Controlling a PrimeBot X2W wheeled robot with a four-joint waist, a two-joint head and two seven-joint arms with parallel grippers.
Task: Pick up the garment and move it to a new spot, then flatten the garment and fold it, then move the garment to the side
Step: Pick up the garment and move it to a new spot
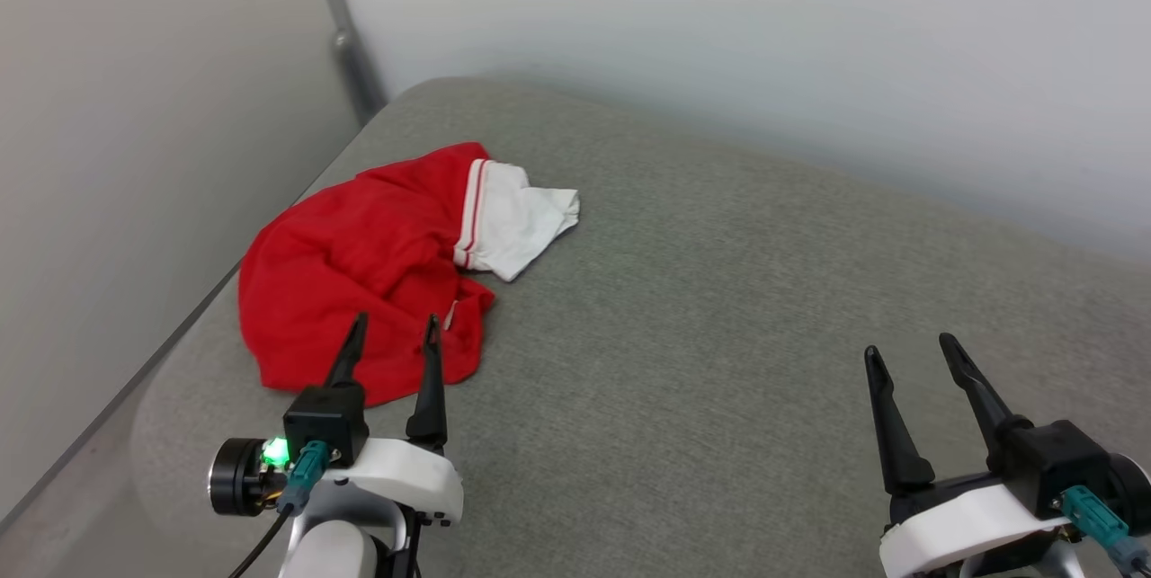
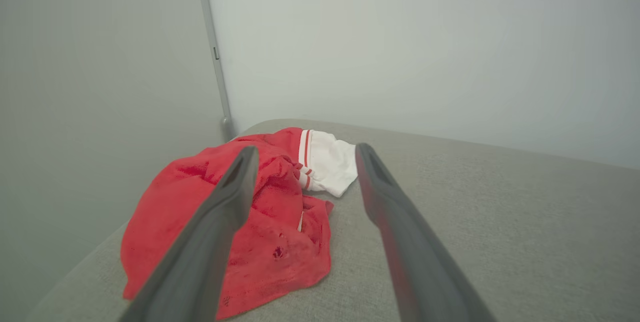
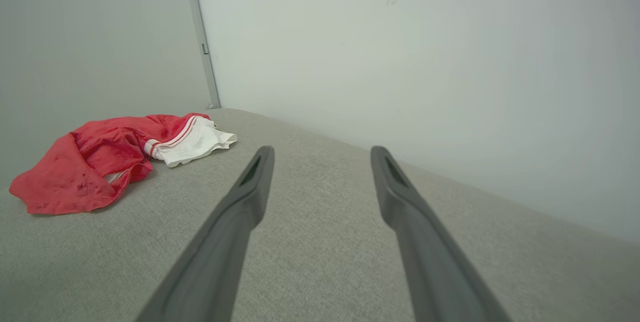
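Pickup looks to be in hand: left gripper (image 1: pixel 397 317), released wide, hovers at the crumpled red T-shirt (image 1: pixel 342 263) (right gripper (image 1: pixel 908 343) released too) and must next clench fabric.

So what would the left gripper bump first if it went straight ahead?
Probably the wall behind the table: the open left gripper points level, above the red garment, though its exact height is unclear.
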